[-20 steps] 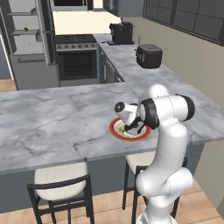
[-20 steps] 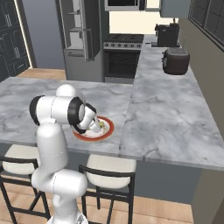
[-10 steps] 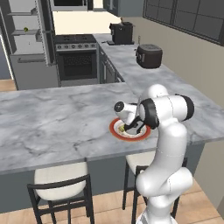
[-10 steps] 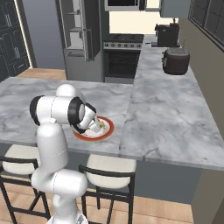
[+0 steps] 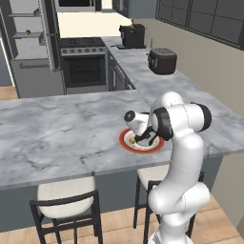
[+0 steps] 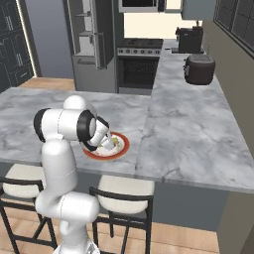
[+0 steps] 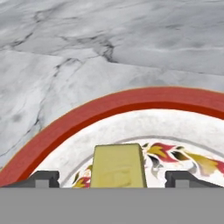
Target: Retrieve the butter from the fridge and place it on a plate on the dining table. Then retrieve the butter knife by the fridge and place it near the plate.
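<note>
Showing the butter [image 7: 119, 167] at bottom centre of the hand view, lying on the plate [image 7: 109, 107], long axis running up-frame. We are seeing the gripper [image 7: 111, 179] standing open, one dark fingertip either side, neither touching the stick; a straight withdrawal looks unobstructed.

Dark oven range [image 5: 84, 66] under grey cabinets, wood floor [image 6: 178, 238], dark-paned windows [image 5: 205, 19] along beige wall.
</note>
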